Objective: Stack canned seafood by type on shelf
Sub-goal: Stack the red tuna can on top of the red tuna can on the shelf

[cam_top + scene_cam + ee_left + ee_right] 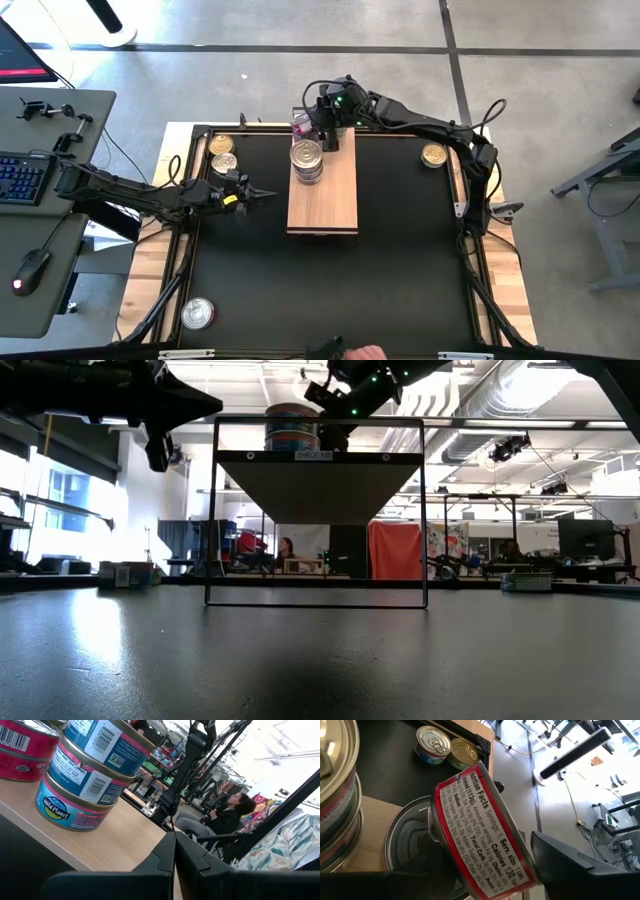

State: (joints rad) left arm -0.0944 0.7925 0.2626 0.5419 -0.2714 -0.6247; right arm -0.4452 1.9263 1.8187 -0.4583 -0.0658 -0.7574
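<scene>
The shelf (325, 200) is a light-wood plank raised on a black frame (315, 460). A stack of blue-and-pink labelled tins (307, 160) (85, 775) stands on its far half, with red-labelled tins (20, 750) behind them. My right gripper (318, 128) (480, 880) is at the shelf's far end, shut on a red-labelled tin (480, 835) above a silver-lidded tin (405, 840). My left gripper (262, 195) (175, 855) hovers shut, just left of the shelf at shelf height. Loose tins rest on the black mat (222, 147), (433, 154), (197, 314). My right gripper holds the red-labelled tin between its two fingers, one finger (570, 862) on either side. The tin is tilted on edge, its printed side wall (485, 845) facing the camera, above the lid of the silver-lidded tin. The exact contact spots are hidden by the tin itself.
Two tins (434, 742), (464, 751) sit side by side in the mat's far left corner. The near half of the shelf (322, 215) is bare wood. A desk with keyboard and mouse (30, 180) stands left of the table. People sit in the room beyond (225, 815).
</scene>
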